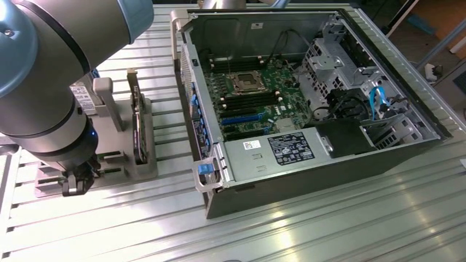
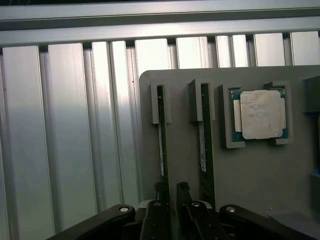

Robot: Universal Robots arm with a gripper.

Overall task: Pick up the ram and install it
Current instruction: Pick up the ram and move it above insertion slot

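Two fingers [image 2: 183,191] of the half-closed hand [image 2: 170,189] clamp the ram [image 2: 161,145], standing edgewise in its grey holder [image 2: 250,175] on the table [image 2: 65,125].

A ribbed aluminium tabletop [image 1: 328,218] catches bright glare, with a brownish floor [image 1: 437,49] beyond its edge.

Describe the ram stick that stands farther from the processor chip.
The ram is a thin, dark board seen edge-on, with a pale label strip along it. It stands on edge in the grey holder plate, one end in a raised bracket, parallel to a second stick. The gripper sits around its middle.
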